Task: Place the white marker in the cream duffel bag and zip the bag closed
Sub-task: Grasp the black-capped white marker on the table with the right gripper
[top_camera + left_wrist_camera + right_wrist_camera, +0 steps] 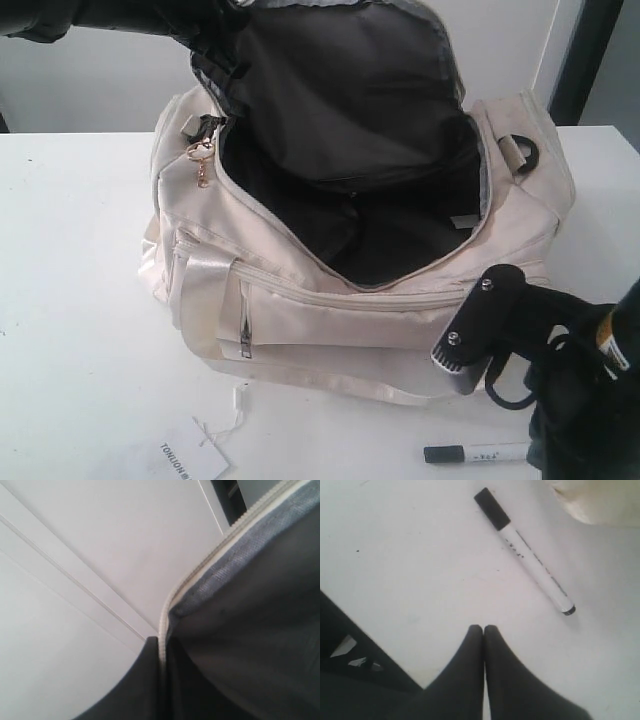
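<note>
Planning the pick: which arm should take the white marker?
Right. The right tool, shut, hangs over the table beside the white marker, near the cream duffel bag. The left tool is up at the bag's flap, holding it open.

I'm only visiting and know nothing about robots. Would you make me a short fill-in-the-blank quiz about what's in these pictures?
1. The white marker lies on the white ___, not inside the cream duffel bag.
2. The marker's cap is coloured ___.
3. The bag's top is ___, so its dark lining shows.
4. The right fingers are ___ and hold nothing.

Missing words: table; black; open; shut.
</note>
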`<state>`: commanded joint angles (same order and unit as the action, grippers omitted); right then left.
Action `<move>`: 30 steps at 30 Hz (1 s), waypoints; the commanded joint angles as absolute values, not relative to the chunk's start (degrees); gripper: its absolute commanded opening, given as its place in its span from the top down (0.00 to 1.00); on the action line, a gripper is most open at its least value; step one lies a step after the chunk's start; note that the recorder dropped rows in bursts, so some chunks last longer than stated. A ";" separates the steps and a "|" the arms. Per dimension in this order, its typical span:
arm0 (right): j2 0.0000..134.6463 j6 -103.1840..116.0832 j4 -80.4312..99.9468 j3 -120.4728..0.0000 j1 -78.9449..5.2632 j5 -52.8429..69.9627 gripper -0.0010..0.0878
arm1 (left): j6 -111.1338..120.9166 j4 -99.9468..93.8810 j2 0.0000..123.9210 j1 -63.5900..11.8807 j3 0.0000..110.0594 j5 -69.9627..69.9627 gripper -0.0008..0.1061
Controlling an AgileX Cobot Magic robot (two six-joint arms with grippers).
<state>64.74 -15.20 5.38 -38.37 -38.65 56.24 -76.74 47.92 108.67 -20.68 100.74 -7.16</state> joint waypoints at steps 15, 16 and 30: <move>64.85 -37.79 10.38 -31.75 -38.65 43.03 0.99 | -76.74 47.92 108.67 -20.68 100.74 -7.03 0.99; 64.85 -37.79 11.02 -31.28 -38.65 42.76 0.99 | -76.74 47.92 108.67 -20.68 100.74 -7.03 0.99; 66.76 -37.79 15.68 -27.74 -38.65 36.52 0.77 | -76.74 47.92 108.67 -20.68 100.74 -7.03 0.99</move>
<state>66.76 -37.79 15.68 -27.74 -38.65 36.52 -76.74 47.92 108.67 -20.68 100.74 -7.03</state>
